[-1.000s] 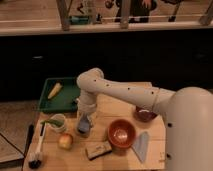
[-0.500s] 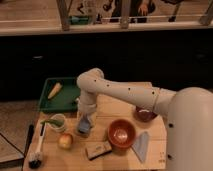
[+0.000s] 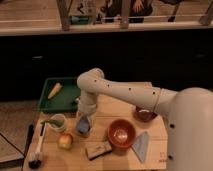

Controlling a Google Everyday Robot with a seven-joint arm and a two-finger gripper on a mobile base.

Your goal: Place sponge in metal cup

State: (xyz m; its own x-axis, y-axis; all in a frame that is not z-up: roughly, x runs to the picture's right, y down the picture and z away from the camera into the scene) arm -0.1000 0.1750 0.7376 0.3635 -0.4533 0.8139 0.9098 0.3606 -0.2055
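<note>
The blue-grey sponge (image 3: 82, 124) stands on edge at the mouth of the small grey metal cup (image 3: 86, 133), near the left middle of the wooden table. I cannot tell whether it rests inside the cup or is held just over it. My gripper (image 3: 83, 116) points down at a slight tilt and sits directly on top of the sponge. The white arm reaches in from the right and hides the sponge's upper part.
A green tray (image 3: 65, 102) with a yellow item (image 3: 54, 90) lies at the back left. A pale mug (image 3: 58, 121), an apple (image 3: 65, 141) and a brush (image 3: 37, 150) are left of the cup. A tan block (image 3: 98, 149), an orange bowl (image 3: 121, 134), a grey-blue wedge (image 3: 141, 146) and a dark red bowl (image 3: 145, 115) are to the right.
</note>
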